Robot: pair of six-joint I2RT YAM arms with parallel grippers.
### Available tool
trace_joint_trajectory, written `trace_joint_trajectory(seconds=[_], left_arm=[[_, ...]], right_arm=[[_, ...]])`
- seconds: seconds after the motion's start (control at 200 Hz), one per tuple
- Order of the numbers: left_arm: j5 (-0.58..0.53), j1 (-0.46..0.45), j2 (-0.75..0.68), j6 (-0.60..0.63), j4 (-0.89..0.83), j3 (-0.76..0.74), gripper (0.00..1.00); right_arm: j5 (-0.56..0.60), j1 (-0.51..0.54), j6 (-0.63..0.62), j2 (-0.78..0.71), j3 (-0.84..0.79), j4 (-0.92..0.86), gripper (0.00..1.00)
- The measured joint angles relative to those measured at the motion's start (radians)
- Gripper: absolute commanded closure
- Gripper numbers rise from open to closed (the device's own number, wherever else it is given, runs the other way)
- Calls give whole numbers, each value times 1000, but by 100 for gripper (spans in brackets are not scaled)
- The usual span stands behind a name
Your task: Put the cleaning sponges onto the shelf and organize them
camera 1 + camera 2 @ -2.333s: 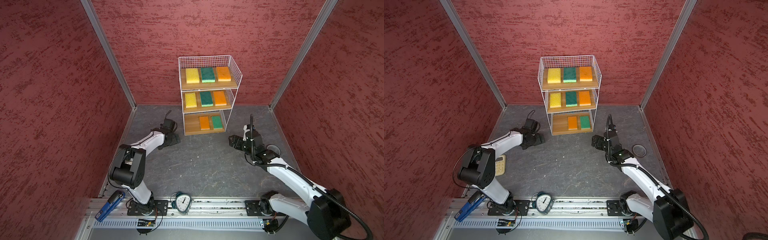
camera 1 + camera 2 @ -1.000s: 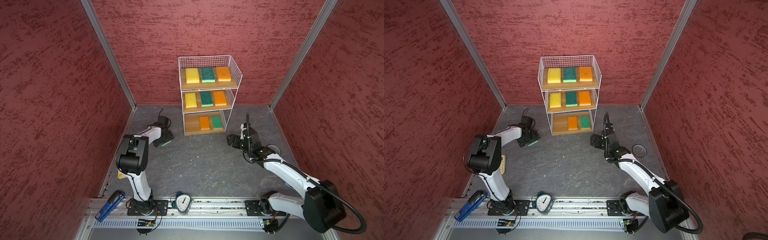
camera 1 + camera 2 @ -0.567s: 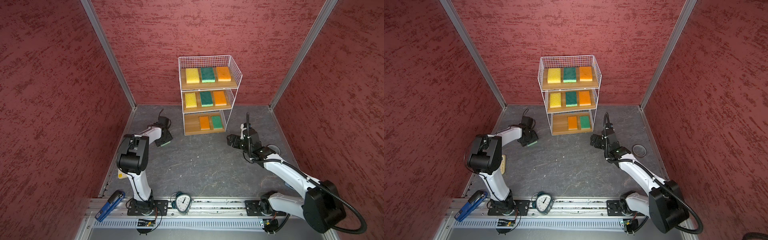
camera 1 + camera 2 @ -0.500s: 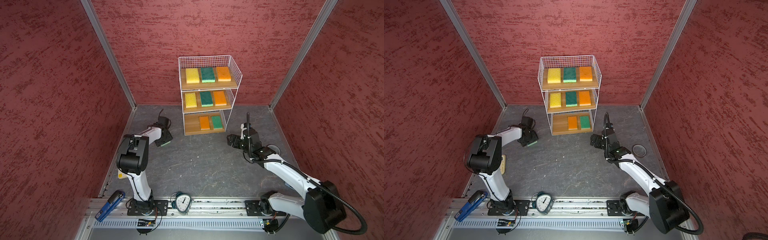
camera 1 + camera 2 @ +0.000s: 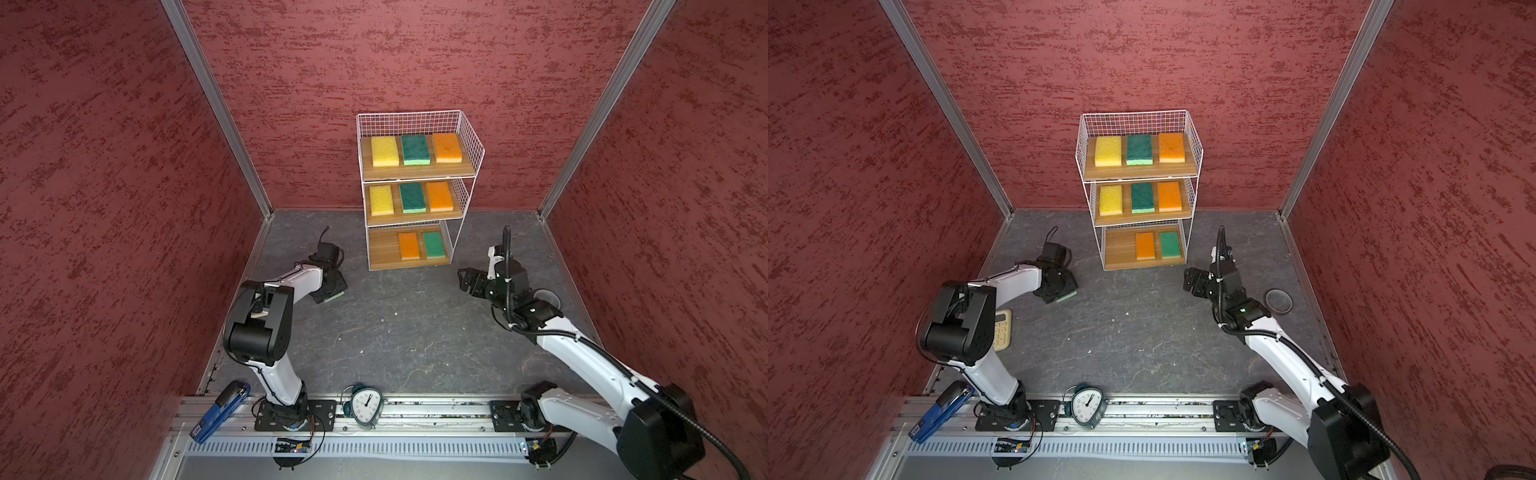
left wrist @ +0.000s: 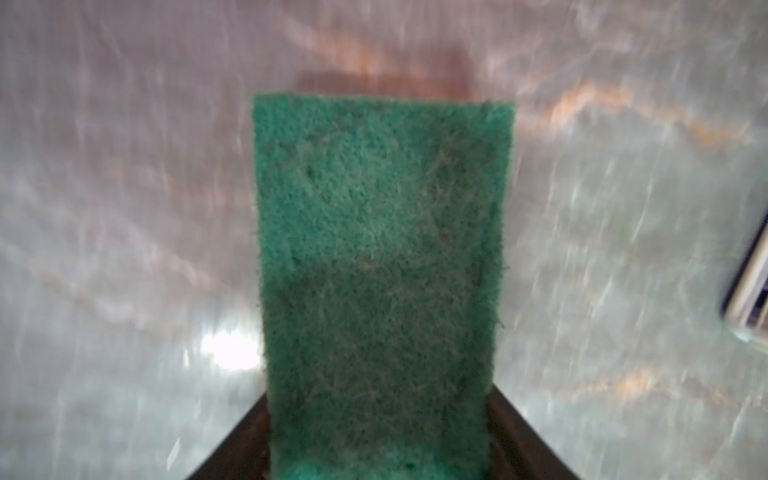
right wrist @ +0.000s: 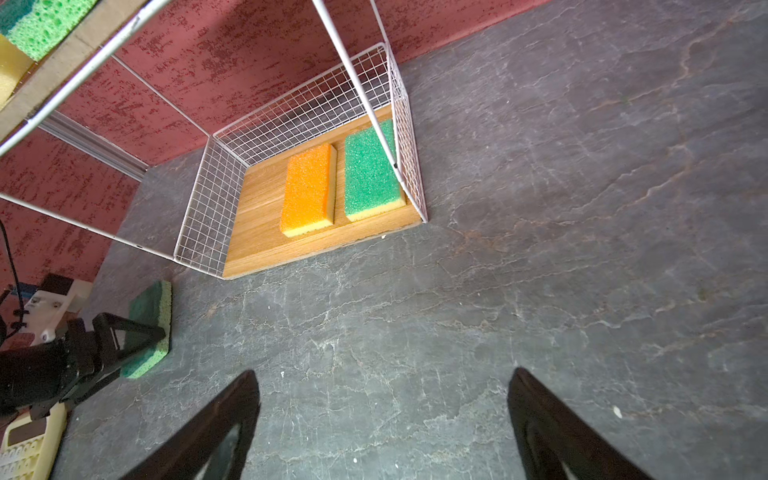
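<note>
One sponge (image 6: pixel 380 270): dark face in left wrist view, pale edge in right

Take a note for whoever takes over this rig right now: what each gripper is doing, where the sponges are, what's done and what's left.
Left gripper: low on the table, left of the shelf, jaws either side of the loose sponge. A firm grip cannot be confirmed.
Right gripper: open and empty, above the table in front of the shelf.
Done: eight sponges are shelved. Top and middle tiers each hold yellow, green, orange. The bottom tier holds the orange sponge and the green sponge.
Left: shelve the loose sponge; the bottom board's left part is bare.
</note>
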Motion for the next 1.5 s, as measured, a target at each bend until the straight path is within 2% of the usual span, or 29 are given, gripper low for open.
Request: trace_joint_trajectory(seconds=[0.04, 0.095, 0.331, 0.436, 0.581, 0.867, 1.002, 1.498], left_arm=[[-6, -16, -15, -10, -9, -12, 48], [-15, -37, -36, -11, -21, -27, 48], [-60, -190, -163, -40, -77, -102, 45], [-72, -237, -213, -52, -93, -111, 42], [-95, -319, -266, -61, -104, -118, 42], [-117, -494, -317, -45, -18, -142, 43], [-142, -512, -287, -17, 21, -112, 43], [-225, -529, 31, 68, 151, 179, 43]], right_arm=[[1, 0, 0, -13, -5, -2, 6], [2, 0, 0, -33, -13, -6, 6], [9, -1, 5, -129, -45, -37, 6], [10, -1, 10, -165, -53, -57, 7], [12, -1, 16, -215, -63, -81, 7], [30, -1, 16, -275, -79, -126, 7], [36, -1, 15, -306, -93, -139, 7], [53, -1, -17, -345, -102, -162, 7]])
